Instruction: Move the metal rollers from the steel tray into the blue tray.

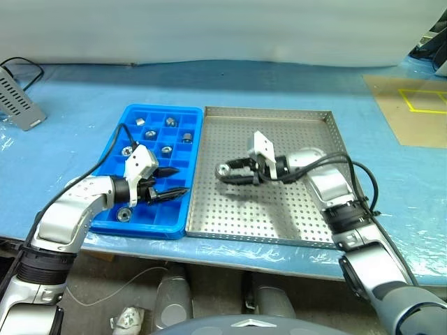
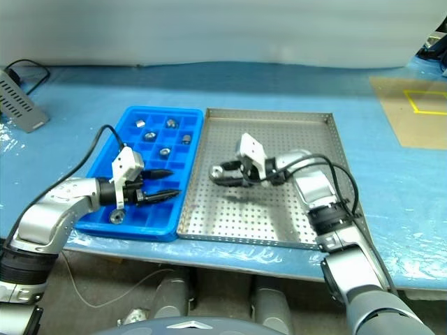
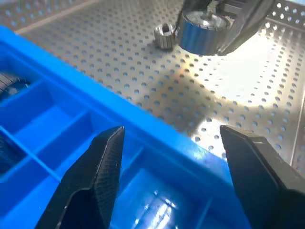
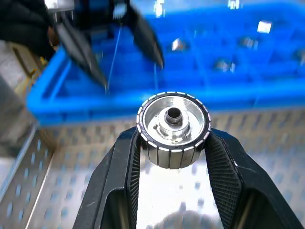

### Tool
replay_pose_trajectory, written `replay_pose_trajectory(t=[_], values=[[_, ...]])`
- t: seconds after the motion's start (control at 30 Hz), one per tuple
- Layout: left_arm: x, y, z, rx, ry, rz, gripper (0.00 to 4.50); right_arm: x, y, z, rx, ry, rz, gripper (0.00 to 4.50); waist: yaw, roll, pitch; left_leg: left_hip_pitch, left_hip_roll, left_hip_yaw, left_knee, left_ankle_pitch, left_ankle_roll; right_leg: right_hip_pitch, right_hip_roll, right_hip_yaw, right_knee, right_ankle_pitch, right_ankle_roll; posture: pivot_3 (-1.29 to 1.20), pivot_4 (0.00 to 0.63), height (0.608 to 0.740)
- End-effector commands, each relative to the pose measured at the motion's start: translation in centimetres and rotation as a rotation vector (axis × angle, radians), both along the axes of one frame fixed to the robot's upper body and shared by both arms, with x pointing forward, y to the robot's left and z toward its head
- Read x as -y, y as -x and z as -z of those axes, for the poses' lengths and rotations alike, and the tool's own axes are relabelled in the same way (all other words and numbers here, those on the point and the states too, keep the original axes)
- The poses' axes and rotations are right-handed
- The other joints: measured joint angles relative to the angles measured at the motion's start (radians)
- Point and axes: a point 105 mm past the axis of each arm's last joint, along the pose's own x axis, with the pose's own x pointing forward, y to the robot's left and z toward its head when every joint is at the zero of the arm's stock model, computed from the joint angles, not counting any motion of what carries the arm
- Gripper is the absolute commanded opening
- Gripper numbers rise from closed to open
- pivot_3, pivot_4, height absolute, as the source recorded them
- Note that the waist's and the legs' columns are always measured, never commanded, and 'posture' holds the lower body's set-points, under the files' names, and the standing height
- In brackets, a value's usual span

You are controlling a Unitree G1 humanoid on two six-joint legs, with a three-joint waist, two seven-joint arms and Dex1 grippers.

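Note:
My right gripper (image 1: 225,170) is shut on a metal roller (image 4: 174,119), a shiny flanged cylinder with a central hole. It holds the roller above the left part of the steel tray (image 1: 279,209), pointing toward the blue tray (image 1: 147,228). My left gripper (image 1: 180,179) hangs open and empty over the blue tray's near right side, its fingers (image 3: 102,162) spread above the tray's edge. Several more rollers (image 1: 170,121) sit in the blue tray's compartments. In the left wrist view a smaller silver piece (image 3: 164,36) lies on the perforated floor beside the held roller.
The two trays stand side by side on a blue-covered table, close to its front edge. A grey box (image 1: 17,101) with a cable rests at the back left. A brown patch with yellow tape (image 1: 412,112) lies at the back right.

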Motion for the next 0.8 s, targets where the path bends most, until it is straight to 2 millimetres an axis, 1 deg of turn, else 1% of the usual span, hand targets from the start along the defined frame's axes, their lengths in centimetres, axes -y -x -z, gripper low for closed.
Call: replay_pose_trajectory(t=[0.03,0.17,0.3,0.37,0.43,0.47,0.57,0.7,0.8], values=[[-1.5,0.5,-2.7,0.086,0.006,-0.058,3.38,-2.5,0.8,-2.8,0.068,-0.069,-0.09,1.64,0.002,0.0,0.0,0.0,0.0,0.0,0.0,0.0,0.0,0.0,0.0,0.0,0.0,0.0,0.0,0.12,0.15,0.74],[-3.2,1.6,-3.2,0.103,-0.005,-0.132,3.38,-4.1,0.9,-2.1,0.073,-0.036,-0.167,1.64,0.011,0.0,0.0,-0.002,0.0,0.0,0.0,-0.001,0.001,0.0,0.0,-0.001,-0.002,-0.001,0.0,0.21,0.15,0.74],[-4.6,3.1,-2.9,0.103,-0.011,-0.223,3.38,-5.7,1.0,-1.7,0.071,-0.021,-0.244,1.64,0.022,0.0,0.0,-0.005,0.0,-0.001,0.0,-0.001,0.002,-0.001,-0.001,-0.003,-0.004,-0.001,0.0,0.3,0.15,0.74],[-5.0,4.0,-2.6,0.099,-0.009,-0.266,3.38,-6.6,1.1,-1.7,0.078,-0.02,-0.281,1.64,0.027,-0.001,0.001,-0.005,0.001,-0.001,0.0,-0.001,0.001,-0.001,-0.001,-0.003,-0.004,-0.001,0.0,0.38,0.15,0.74],[-5.1,4.6,-2.4,0.096,-0.006,-0.296,3.38,-7.3,1.2,-1.8,0.084,-0.021,-0.313,1.64,0.043,-0.001,0.001,-0.005,0.002,-0.002,-0.001,-0.001,0.001,-0.001,-0.001,-0.003,-0.004,-0.001,0.0,0.39,0.15,0.74],[-5.3,5.2,-2.2,0.091,-0.005,-0.322,3.38,-7.8,1.4,-1.8,0.084,-0.025,-0.339,1.64,0.047,-0.001,0.001,-0.005,0.003,-0.002,-0.001,-0.001,0.001,-0.001,-0.001,-0.004,-0.003,-0.001,0.0,0.44,0.15,0.74],[-5.9,6.7,-1.7,0.081,-0.003,-0.394,3.38,-9.2,1.7,-1.3,0.093,-0.019,-0.383,1.64,0.063,-0.001,0.001,-0.005,0.005,-0.002,-0.001,-0.001,0.001,-0.001,-0.001,-0.003,-0.004,-0.001,0.0,0.5,0.15,0.74],[-6.3,7.9,-1.3,0.075,0.002,-0.462,3.38,-10.5,1.3,-0.6,0.114,-0.011,-0.374,1.64,0.097,-0.001,0.001,-0.006,0.006,-0.003,-0.002,-0.001,0.001,-0.002,-0.001,-0.004,-0.005,-0.001,-0.001,0.54,0.15,0.74],[-6.2,8.4,-1.0,0.068,0.012,-0.485,3.38,-11.2,0.8,0.1,0.138,0.0,-0.338,1.64,0.125,0.0,0.001,-0.006,0.006,-0.004,-0.002,-0.001,0.001,-0.001,-0.001,-0.004,-0.006,-0.002,-0.001,0.53,0.15,0.74]])
